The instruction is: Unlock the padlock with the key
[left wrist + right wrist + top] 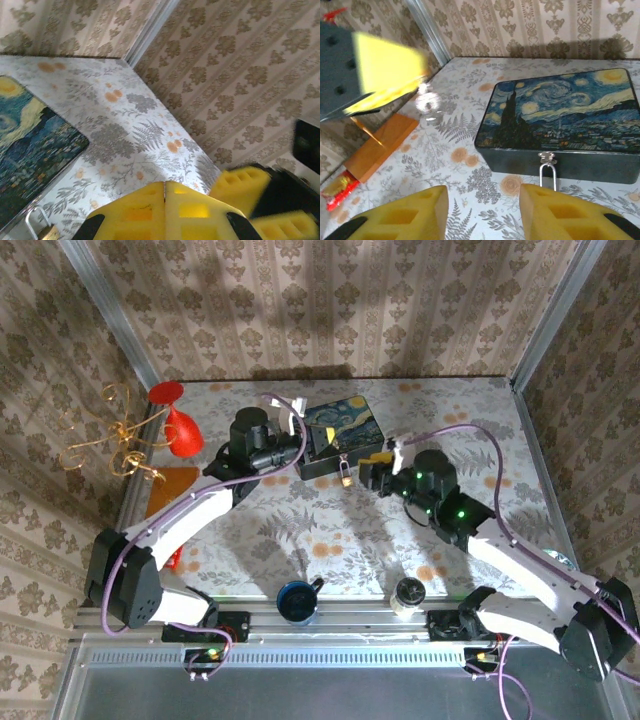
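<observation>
Table [300,530]: patterned top, with the box toward the back.
Box [560,115]: dark blue with a painted lid; the padlock hangs from its front clasp.
Left gripper [165,210]: clenched, fingers pressed together, at the box's left end. I cannot tell whether it pinches a key.
Right gripper [482,210]: released, nothing between its fingers, facing the box front.
Padlock [44,231]: small and brass, likely light, rigid and free to swing. Steady the body, not the thin shackle.
Hidden: the padlock body is cut off in both wrist views. A blurred silvery glint [427,102] by the left fingers may be the key.
</observation>
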